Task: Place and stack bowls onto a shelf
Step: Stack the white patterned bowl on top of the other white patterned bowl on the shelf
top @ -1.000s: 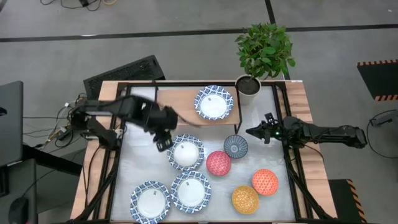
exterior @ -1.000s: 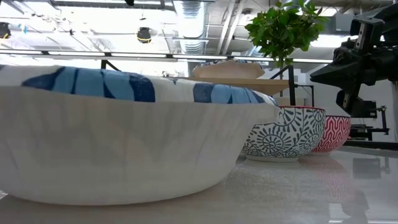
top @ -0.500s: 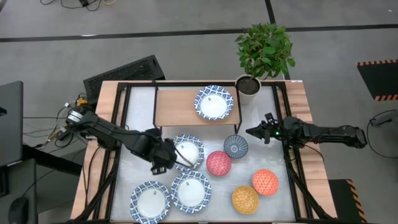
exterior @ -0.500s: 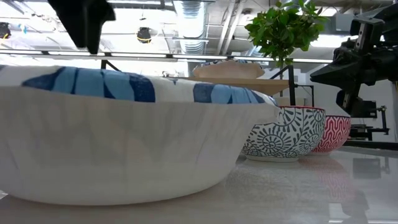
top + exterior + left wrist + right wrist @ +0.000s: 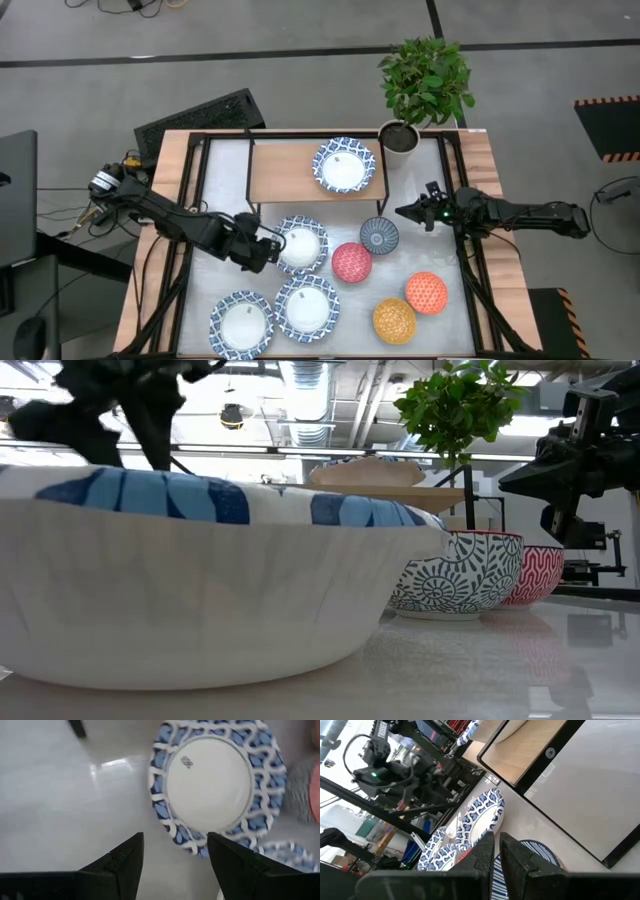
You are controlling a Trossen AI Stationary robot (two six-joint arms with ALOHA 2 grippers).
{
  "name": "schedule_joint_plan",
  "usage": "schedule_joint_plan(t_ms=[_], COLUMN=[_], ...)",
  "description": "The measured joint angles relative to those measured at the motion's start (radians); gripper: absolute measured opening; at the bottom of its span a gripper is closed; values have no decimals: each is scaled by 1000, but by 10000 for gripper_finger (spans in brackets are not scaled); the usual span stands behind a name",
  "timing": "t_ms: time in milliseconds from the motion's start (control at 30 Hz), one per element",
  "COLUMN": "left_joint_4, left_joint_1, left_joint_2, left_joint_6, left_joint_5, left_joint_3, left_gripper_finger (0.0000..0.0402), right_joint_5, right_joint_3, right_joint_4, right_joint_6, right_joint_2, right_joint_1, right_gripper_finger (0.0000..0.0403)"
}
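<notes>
The step in hand looks like picking up the wide shallow blue-and-white patterned bowl with a white centre [image 5: 300, 245] that sits on the pale table [image 5: 215, 290] just in front of the low light-wood shelf on thin black legs [image 5: 285, 172]. To do it well, the left pincer [image 5: 262, 249] should come down with one finger inside the rim and one outside, bite the near rim squarely, and lift level so the bowl does not tip against the small pink-red patterned bowl [image 5: 351, 262] just beside it. In the left wrist view the left pincer [image 5: 175, 851] is half open, holding nothing, with its two dark fingers [image 5: 125, 862] straddling the bowl's near rim [image 5: 218, 782]; whether they touch it cannot be told. One matching wide bowl [image 5: 344, 165] already rests on the shelf, near the plant pot [image 5: 400, 136], and two more [image 5: 240, 322] lie at the table's front with the small bowls to their right. The right pincer [image 5: 408, 212] waits at the table's right edge near the small grey-blue bowl [image 5: 379, 236], its fingers [image 5: 485, 854] nearly together and empty.
</notes>
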Motion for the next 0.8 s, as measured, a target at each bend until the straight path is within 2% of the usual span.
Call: schedule_joint_plan(t_ms=[100, 233, 433, 633, 800], left_joint_4=[91, 210, 263, 469, 544], left_joint_1=[-5, 0, 0, 4, 22], left_joint_2=[10, 13, 13, 24, 49], left_joint_6=[-74, -86, -171, -141, -122], left_joint_5=[-25, -49, -51, -62, -73], left_joint_3=[-65, -140, -221, -285, -303], left_gripper_finger=[203, 203, 203, 203, 203], right_joint_5=[0, 0, 0, 0, 0], right_joint_3=[0, 0, 0, 0, 0], right_joint_4=[0, 0, 0, 0, 0], right_joint_6=[0, 0, 0, 0, -1], right_joint_2=[0, 0, 0, 0, 0], right_joint_1=[0, 0, 0, 0, 0], right_gripper_finger=[57, 57, 57, 57, 57])
